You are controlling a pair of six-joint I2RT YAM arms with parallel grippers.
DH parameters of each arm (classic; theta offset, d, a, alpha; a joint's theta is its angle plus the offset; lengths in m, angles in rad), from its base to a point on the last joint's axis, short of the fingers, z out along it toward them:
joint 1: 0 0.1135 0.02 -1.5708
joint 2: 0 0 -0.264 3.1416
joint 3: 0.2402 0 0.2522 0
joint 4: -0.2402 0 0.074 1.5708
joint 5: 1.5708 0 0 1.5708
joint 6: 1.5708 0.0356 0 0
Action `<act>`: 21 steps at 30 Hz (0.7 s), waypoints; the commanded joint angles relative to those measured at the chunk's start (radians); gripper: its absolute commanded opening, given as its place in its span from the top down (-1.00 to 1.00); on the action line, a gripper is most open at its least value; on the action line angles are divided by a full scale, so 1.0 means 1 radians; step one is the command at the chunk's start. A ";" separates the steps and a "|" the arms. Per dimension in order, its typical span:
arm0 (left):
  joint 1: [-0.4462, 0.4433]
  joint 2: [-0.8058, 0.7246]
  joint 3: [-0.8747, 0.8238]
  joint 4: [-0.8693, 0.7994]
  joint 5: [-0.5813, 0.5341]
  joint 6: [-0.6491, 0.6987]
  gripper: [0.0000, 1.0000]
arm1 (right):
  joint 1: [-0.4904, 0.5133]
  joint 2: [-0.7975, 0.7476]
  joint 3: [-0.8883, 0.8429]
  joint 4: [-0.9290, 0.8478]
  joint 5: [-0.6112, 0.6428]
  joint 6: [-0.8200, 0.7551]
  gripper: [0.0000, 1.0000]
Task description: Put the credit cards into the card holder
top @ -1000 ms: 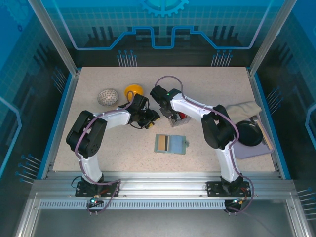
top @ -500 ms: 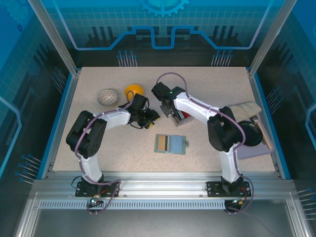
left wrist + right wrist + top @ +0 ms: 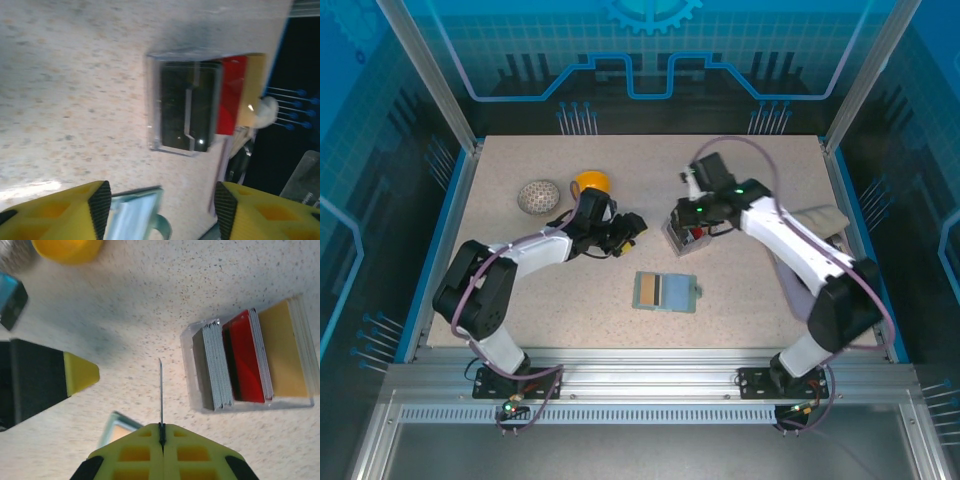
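Note:
A clear tray (image 3: 680, 237) holds the credit cards (image 3: 250, 360) standing in grey, red and tan stacks. My right gripper (image 3: 161, 426) is shut on one thin card (image 3: 161, 390), seen edge-on and held above the table left of the tray. From above, that gripper (image 3: 688, 212) hangs over the tray's far side. The card holder (image 3: 666, 291) lies open and flat nearer the front, with one tan card in it. My left gripper (image 3: 632, 225) hovers left of the tray and stands open (image 3: 159, 202) with nothing between its fingers. The card holder's edge (image 3: 135, 215) shows below them.
A yellow cup (image 3: 591, 183) and a patterned ball (image 3: 538, 195) sit at the back left behind my left arm. A beige cloth (image 3: 817, 218) lies at the right edge beyond my right arm.
My right gripper has shut on a card and lifted away from the tray, its arm swinging out to the right. My left gripper has opened wider and risen a little.

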 commanded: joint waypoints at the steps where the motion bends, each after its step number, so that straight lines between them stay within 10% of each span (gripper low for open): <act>1: 0.008 -0.038 -0.033 0.190 0.131 -0.030 -0.27 | -0.090 -0.082 -0.136 0.205 -0.334 0.175 0.98; 16: -0.059 -0.003 0.022 0.396 0.289 -0.099 -0.25 | -0.193 -0.174 -0.372 0.543 -0.571 0.447 0.97; 21: -0.060 -0.001 0.021 0.424 0.295 -0.116 0.08 | -0.196 -0.160 -0.397 0.595 -0.601 0.485 0.97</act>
